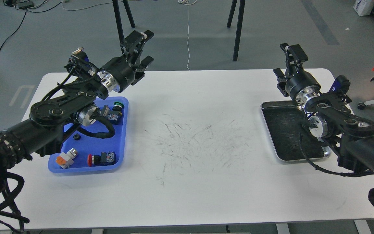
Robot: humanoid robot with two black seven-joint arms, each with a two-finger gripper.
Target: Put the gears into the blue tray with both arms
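The blue tray [86, 171] lies on the left of the white table. One small black gear [76, 137] rests on its floor, next to my left forearm. That arm crosses the tray's back left part and hides some of it. My left gripper [141, 48] is raised beyond the tray's far right corner, pointing level and away. It is open, with nothing between its fingers. On the right, my right gripper [285, 61] is lifted above the far edge of the steel tray [281, 130]. It is open and empty too.
Push-button switches lie in the blue tray: a green one [118, 105] at the back, a red one [93, 159] and an orange-and-white one [65, 158] at the front. The steel tray's floor is dark and scratched. Black stand legs [119, 29] rise behind the table.
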